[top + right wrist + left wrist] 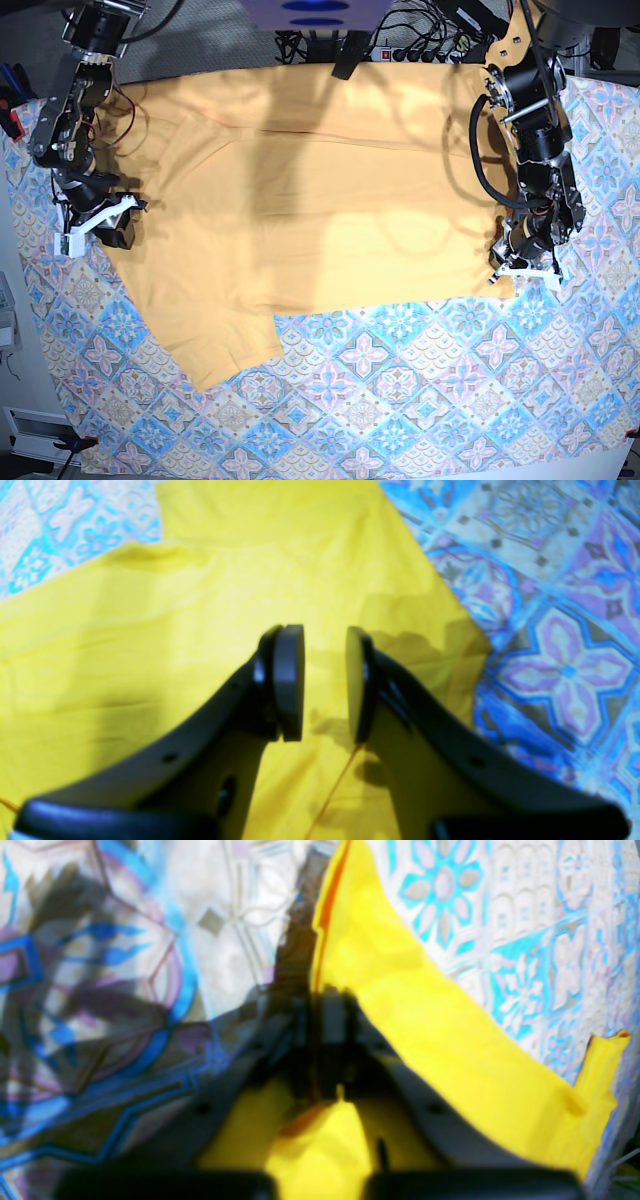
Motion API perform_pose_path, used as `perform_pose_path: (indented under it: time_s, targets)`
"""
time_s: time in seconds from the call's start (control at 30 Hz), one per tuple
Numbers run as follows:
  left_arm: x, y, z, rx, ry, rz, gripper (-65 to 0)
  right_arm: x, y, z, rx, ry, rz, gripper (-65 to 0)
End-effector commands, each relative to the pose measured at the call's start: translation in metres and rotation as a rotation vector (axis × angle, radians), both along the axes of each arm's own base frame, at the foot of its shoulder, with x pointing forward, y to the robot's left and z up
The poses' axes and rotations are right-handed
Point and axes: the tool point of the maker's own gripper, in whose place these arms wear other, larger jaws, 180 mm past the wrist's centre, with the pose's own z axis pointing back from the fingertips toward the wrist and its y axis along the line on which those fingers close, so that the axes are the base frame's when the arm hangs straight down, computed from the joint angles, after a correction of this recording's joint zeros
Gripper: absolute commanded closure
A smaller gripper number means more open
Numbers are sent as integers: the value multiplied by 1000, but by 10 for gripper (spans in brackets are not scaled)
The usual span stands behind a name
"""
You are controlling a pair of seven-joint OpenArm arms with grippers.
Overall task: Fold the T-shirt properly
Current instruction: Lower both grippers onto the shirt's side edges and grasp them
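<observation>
T-shirt (330, 190): yellow-orange, lying spread across the far half of the tablecloth (420, 390), one sleeve (215, 350) reaching toward the near edge on the base view's left side. No lettering is showing on the upper face.

Tablecloth: blue-and-pink tile pattern, covering the whole work surface and showing bare along the near side.

Left gripper (327, 1040): sitting at the shirt's corner on the base view's right. Its fingers are clenched on a raised edge of the yellow fabric; the left wrist view is showing cloth bunched between them and a strip running up and away over the tablecloth.

Right gripper (324, 680): hovering over the shirt near the sleeve side, on the base view's left. Its pads (290, 680) are standing apart with nothing between them, the yellow cloth lying flat beneath.
</observation>
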Motion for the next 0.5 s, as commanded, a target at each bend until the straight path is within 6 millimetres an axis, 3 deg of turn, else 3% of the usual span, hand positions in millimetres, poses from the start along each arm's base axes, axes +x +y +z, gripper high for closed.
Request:
perform_pose_path:
  time_s: [0.0,0.13,0.23,0.47]
  targets:
    - [-12,-5,-6,-4,58,-29,0,11,-4,17,-4,-63,1,-143]
    - [-10,4,12,53,0,-37,0,12,-5,18,-8,-67,0,-143]
    - [-9,7,22,82,-29,-46,0,24,-4,28,-6,-97,1,-144]
    - [-21,10,18,99,-17,-49,0,47,-12,17,37,-79,-31,-148]
